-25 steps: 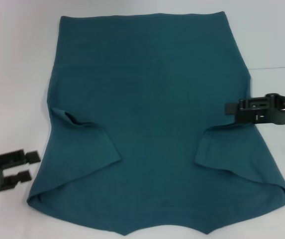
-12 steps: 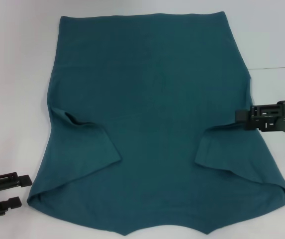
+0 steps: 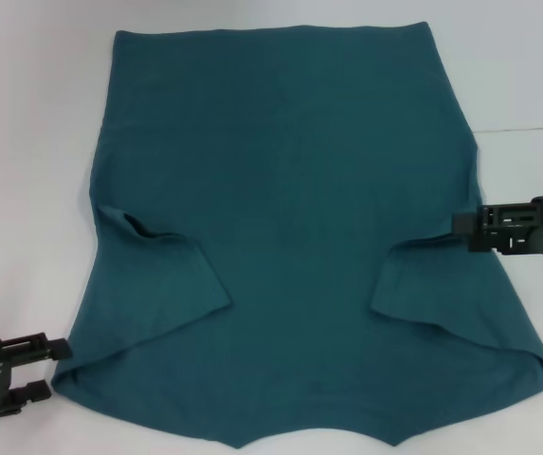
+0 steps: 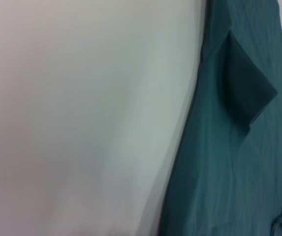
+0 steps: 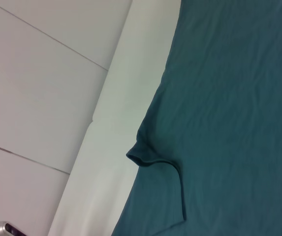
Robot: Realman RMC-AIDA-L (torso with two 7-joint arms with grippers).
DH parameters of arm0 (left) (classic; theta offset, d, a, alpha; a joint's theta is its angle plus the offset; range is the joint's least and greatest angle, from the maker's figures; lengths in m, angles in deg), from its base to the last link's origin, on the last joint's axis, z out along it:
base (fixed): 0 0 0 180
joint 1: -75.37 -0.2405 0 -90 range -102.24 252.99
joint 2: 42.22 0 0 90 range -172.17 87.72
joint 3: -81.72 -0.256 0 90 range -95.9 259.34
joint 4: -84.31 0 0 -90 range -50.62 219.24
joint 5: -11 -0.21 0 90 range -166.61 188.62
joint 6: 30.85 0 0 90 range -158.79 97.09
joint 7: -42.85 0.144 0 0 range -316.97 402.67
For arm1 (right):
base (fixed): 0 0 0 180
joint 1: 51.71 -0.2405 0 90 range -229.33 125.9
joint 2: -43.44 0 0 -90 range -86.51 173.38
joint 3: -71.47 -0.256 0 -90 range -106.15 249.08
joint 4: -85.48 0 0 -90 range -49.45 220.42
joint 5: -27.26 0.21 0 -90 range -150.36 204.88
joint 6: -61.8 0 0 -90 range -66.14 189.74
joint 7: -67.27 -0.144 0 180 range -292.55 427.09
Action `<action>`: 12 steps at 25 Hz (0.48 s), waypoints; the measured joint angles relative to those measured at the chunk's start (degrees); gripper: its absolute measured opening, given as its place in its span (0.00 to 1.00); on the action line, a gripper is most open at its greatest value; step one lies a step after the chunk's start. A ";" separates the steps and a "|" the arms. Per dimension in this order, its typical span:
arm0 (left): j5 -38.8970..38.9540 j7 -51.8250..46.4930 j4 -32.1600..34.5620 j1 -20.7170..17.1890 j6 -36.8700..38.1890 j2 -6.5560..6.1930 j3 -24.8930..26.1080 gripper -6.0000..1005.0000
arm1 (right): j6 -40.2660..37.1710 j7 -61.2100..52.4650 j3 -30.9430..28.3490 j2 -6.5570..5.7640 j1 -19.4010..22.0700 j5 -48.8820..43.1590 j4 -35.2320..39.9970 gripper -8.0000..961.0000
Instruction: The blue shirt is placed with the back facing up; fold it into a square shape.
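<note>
The blue shirt (image 3: 290,237) lies flat on the white table (image 3: 25,142), plain side up, with both short sleeves folded inward onto the body. My left gripper (image 3: 45,370) is open on the table, right beside the shirt's near left corner, with nothing between its fingers. My right gripper (image 3: 461,224) is at the shirt's right edge by the folded right sleeve (image 3: 442,284), and I cannot tell whether it touches the cloth. The left wrist view shows the blue shirt (image 4: 239,147) with a folded sleeve (image 4: 246,93). In the right wrist view the blue shirt (image 5: 229,123) meets the table at a sleeve fold (image 5: 150,157).
White tabletop surrounds the shirt on the left, far and right sides. A thin seam line (image 3: 527,128) crosses the table at the right. The right wrist view shows the table's edge with grey floor tiles (image 5: 42,98) beyond it.
My left gripper has moved toward the near edge, down to the shirt's near left corner. My right gripper has drawn back outward from over the shirt to its right edge.
</note>
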 joint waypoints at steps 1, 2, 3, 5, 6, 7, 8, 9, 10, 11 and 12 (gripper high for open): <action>-0.01 -0.07 -0.10 0.04 -0.43 0.02 -0.31 0.73 | 0.05 0.00 0.02 0.00 0.01 -0.01 0.00 0.73; -0.02 -0.12 -0.12 0.06 -0.68 0.05 -0.45 0.73 | 0.08 0.00 0.02 0.00 0.01 -0.01 0.00 0.73; -0.03 -0.15 -0.16 0.06 -0.90 0.09 -0.51 0.73 | 0.09 0.00 0.01 0.00 0.01 -0.01 0.00 0.73; -0.04 -0.15 -0.39 0.06 -1.40 0.16 -0.57 0.73 | 0.14 0.00 -0.14 0.03 0.01 -0.01 0.00 0.73; -0.04 -0.15 -0.55 0.10 -1.60 0.18 -0.60 0.73 | 0.14 0.02 -0.14 0.05 0.01 -0.01 0.00 0.73; -0.04 -0.15 -0.72 0.11 -1.73 0.18 -0.62 0.73 | 0.14 0.04 -0.14 0.07 0.00 -0.01 0.00 0.73; -0.04 -0.12 -0.79 0.14 -1.79 0.18 -0.63 0.73 | 0.14 0.06 -0.12 0.08 0.00 -0.01 0.00 0.73; -0.04 -0.03 -0.85 0.16 -1.86 0.18 -0.64 0.73 | 0.14 0.08 -0.09 0.08 0.00 -0.01 0.00 0.73; -0.04 0.06 -0.90 0.18 -1.90 0.18 -0.65 0.73 | 0.14 0.09 -0.08 0.08 0.00 -0.01 0.00 0.73; -0.04 0.15 -1.03 0.23 -1.95 0.17 -0.64 0.73 | 0.14 0.09 -0.08 0.08 0.00 -0.01 0.00 0.73; -0.04 0.30 -1.28 0.35 -2.02 0.17 -0.66 0.73 | 0.14 0.10 -0.08 0.09 0.00 -0.01 0.00 0.73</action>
